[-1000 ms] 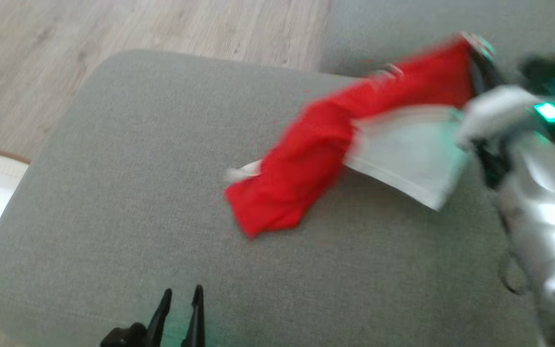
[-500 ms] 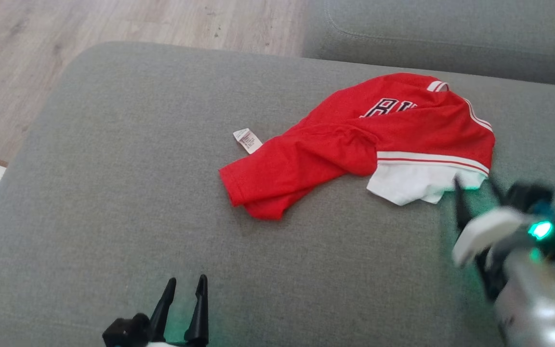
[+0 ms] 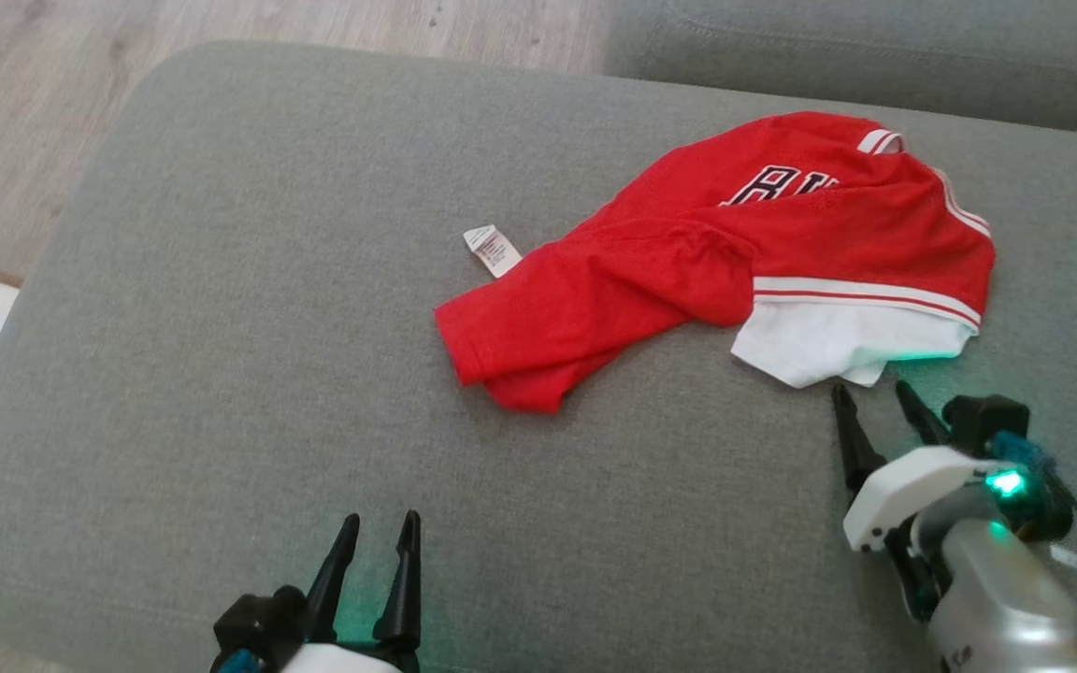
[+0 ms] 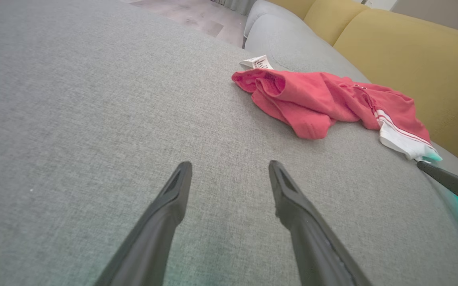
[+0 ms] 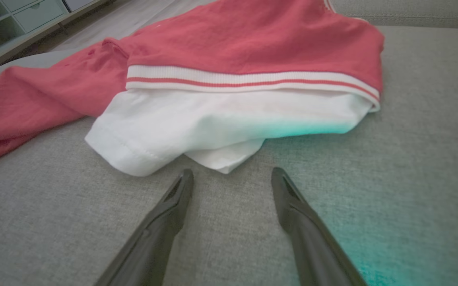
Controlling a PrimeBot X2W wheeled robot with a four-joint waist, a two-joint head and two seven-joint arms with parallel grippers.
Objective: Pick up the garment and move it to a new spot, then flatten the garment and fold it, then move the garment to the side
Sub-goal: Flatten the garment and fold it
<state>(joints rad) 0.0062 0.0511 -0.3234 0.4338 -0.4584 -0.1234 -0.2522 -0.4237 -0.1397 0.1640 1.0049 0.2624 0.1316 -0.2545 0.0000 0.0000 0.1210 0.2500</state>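
1. Left gripper (image 3: 381,517): fingers spread, empty, above the near edge of the grey cushion (image 3: 221,355), well apart from the garment.
2. Right gripper (image 3: 871,389): fingers spread, empty, tips aimed at the white panel (image 5: 213,127), which lies just ahead and is not touched.
3. Garment (image 3: 688,262): red jersey, crumpled, right of the cushion's centre. Its long axis runs from near-left to far-right. The right arm is nearer, so flattening probably starts from that side.
4. Care label (image 3: 492,250): pokes out at the garment's left flank.
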